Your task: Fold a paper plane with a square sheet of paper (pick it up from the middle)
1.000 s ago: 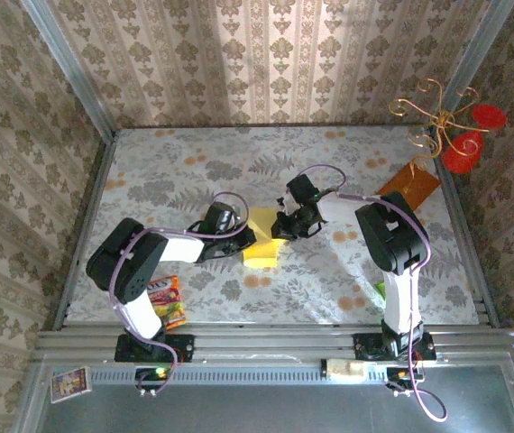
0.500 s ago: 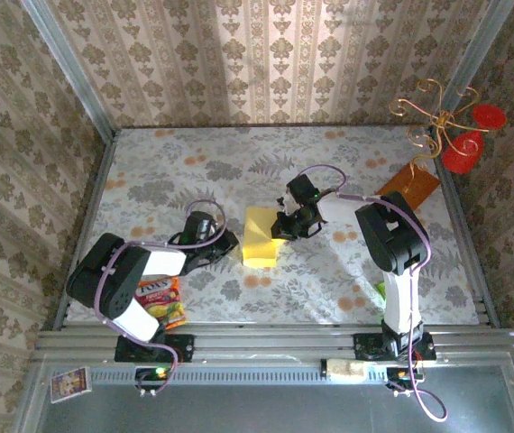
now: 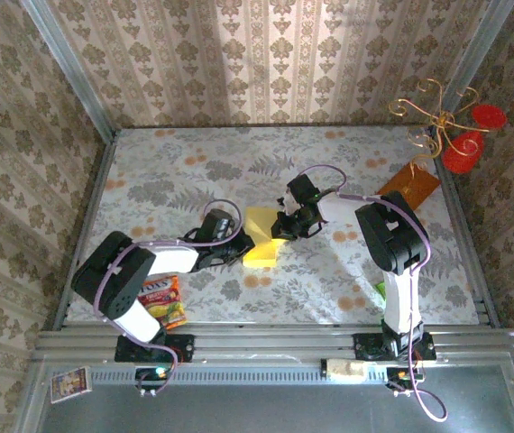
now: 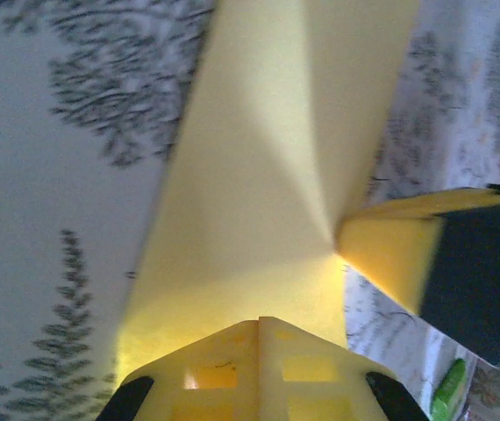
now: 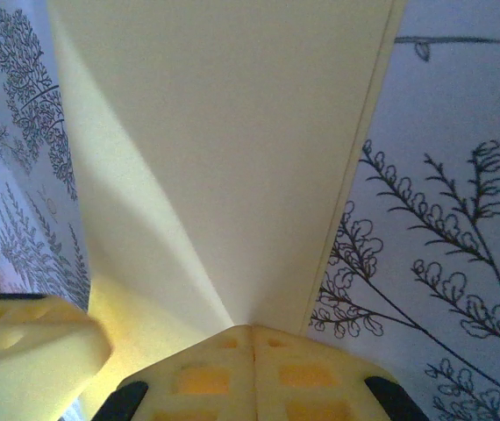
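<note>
Pinning the square sheet of paper (image 3: 260, 242) to the worktop (image 3: 167, 171), the closed right hand (image 5: 252, 333) needed even, steady pressure.

Cannot see the far end of the yellow paper (image 4: 267, 132): cut off by the top edge in both wrist views. Cannot see its near edges either, covered by the closed tips of the left gripper (image 4: 259, 326) and the right gripper (image 5: 252, 331). Cannot make out the small green thing (image 3: 380, 290), mostly behind the right arm (image 3: 392, 244). Cannot read the print on the snack packet (image 3: 169, 302), partly under the left arm (image 3: 122, 275).
</note>
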